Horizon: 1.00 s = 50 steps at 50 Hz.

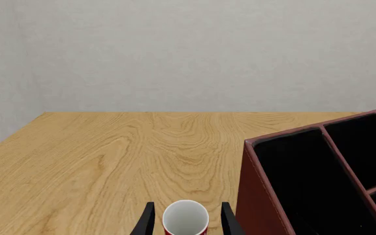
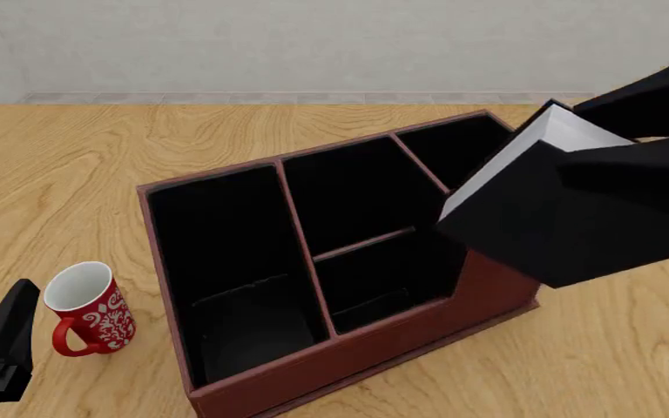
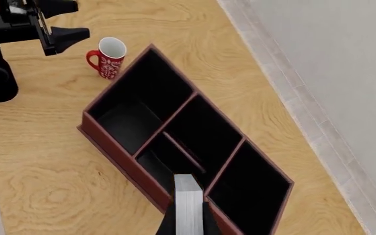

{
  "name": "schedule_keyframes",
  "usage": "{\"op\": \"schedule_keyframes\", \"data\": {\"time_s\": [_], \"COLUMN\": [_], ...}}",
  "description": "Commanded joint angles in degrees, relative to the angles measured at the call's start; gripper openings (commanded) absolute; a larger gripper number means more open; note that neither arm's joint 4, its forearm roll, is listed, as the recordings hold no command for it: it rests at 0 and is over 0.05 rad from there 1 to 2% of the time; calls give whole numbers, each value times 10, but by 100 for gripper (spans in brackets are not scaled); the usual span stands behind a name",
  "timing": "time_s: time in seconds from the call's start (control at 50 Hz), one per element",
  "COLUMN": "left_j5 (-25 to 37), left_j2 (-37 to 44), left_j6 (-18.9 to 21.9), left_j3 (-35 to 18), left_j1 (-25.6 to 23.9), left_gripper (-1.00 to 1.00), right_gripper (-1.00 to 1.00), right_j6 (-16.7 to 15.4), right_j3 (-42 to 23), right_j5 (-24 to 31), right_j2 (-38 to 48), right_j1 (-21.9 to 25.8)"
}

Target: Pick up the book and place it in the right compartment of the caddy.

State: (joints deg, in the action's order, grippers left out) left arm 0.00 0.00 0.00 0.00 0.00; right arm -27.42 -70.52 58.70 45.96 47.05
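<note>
The black book (image 2: 578,218) with its white page edge (image 2: 532,161) hangs tilted above the caddy's right front corner. My right gripper (image 3: 186,223) is shut on it, and in the right wrist view the page edge (image 3: 188,200) shows between the fingers. Below lies the reddish-brown caddy (image 2: 311,370) with black sections. The right compartment (image 2: 456,148) is open and empty, and it also shows in the right wrist view (image 3: 250,188). My left gripper (image 1: 185,220) is open and low at the caddy's left, in the front view (image 2: 3,335).
A red mug (image 2: 84,305) with a white inside stands just ahead of the left fingers, beside the caddy's wide left section (image 2: 224,252). The middle section (image 2: 352,209) has a crossbar. A grey wall (image 2: 311,43) bounds the table's far edge.
</note>
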Motion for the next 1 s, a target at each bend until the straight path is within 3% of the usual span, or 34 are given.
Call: {"op": "schedule_keyframes", "data": {"time_s": [0.02,0.76,1.0], "left_j5": [0,0,0], "left_j2": [0,0,0], "left_j6": [0,0,0], "left_j3": [0,0,0], "left_j1": [0,0,0], "left_gripper": [100,100,100], "right_gripper": [-100,-100,-100], "right_j6": [-6,-40,-49], "right_j3": [-65,-221,-226], "right_j5": [16,53,42], "right_j2": [22,136,156], "right_j1": [-5,-31,-46]}}
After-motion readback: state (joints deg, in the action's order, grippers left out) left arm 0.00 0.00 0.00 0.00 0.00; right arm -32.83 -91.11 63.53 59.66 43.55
